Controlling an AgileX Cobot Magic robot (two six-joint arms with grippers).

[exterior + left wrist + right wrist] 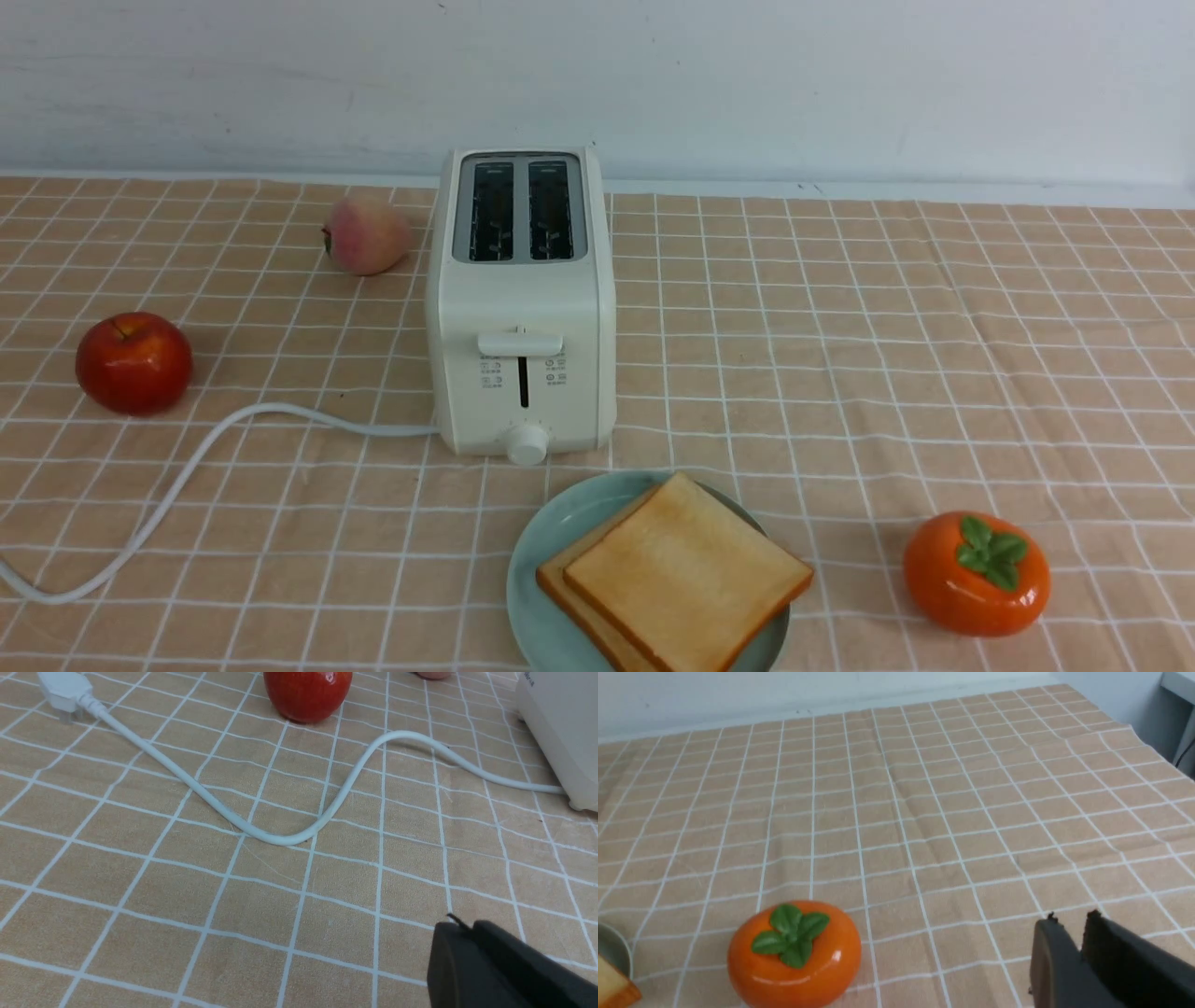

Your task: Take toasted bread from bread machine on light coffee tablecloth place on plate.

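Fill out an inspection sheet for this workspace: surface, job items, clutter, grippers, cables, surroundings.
Surface: tablecloth, checked, slightly wrinkled.
Job's things: bread machine upright, both slots empty; two slices of toasted bread stacked on the plate in front of it.
Clutter: red apple and peach on the robot's left of the machine; orange persimmon to the plate's right.
Grippers: left gripper shut, empty; right gripper slightly parted, empty.
Cables: white cord loose across the cloth, plug unplugged.
Surroundings: pale wall behind.
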